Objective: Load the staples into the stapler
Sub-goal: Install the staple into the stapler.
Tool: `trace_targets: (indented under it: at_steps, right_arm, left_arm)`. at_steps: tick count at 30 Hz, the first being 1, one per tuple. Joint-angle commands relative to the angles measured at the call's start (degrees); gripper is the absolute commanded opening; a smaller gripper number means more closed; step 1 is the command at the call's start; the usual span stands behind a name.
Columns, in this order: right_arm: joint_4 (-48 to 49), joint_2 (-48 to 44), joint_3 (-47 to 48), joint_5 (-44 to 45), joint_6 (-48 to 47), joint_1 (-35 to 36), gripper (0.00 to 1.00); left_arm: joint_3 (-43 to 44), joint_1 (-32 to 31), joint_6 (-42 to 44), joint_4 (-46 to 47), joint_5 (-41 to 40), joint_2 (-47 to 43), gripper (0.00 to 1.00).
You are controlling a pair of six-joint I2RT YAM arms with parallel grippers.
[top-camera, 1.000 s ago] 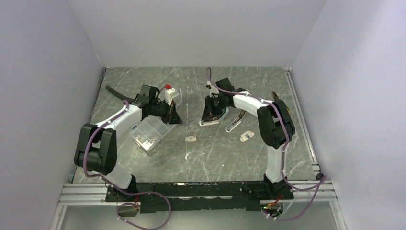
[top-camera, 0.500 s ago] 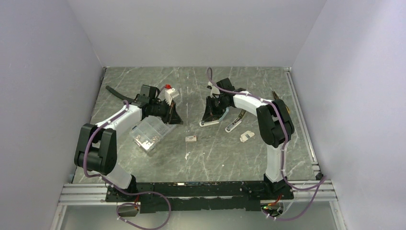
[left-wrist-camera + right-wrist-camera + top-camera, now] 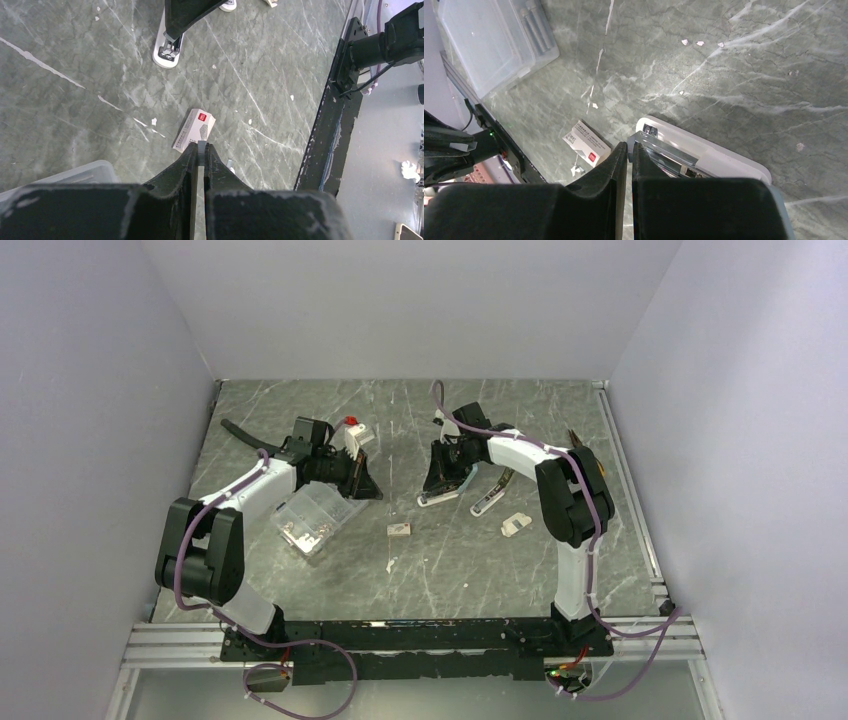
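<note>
Left wrist view: staple box lies on the tabletop at 12 o'clock off the closed left jaws (right jaws closed too); light, crushable cardboard, I'd pinch the long sides.

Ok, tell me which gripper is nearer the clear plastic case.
Left. The left gripper hangs beside the clear plastic case; the right gripper is well off, over the white stapler.

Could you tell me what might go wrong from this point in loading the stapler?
1. The left claw pinches only a small grey strip at its very tips, apart from the stapler; it could slip out on the way.
2. The right claw hangs right over the stapler's exposed magazine, so the two claws may collide there.
</note>
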Motion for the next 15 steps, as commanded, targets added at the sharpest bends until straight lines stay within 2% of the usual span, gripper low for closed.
trace_targets:
  at_steps: [1, 15]
  right_arm:
    - [-1.0, -1.0, 2.9, -0.33, -0.4, -0.34, 0.0]
    - [-7.92, -0.92, 6.32, 2.17, -5.23, 0.17, 0.0]
  left_arm:
    - [0.05, 0.2, 2.02, 0.99, 2.27, -1.45, 0.1]
    - [0.13, 0.24, 2.34, 0.87, 2.47, -1.38, 0.1]
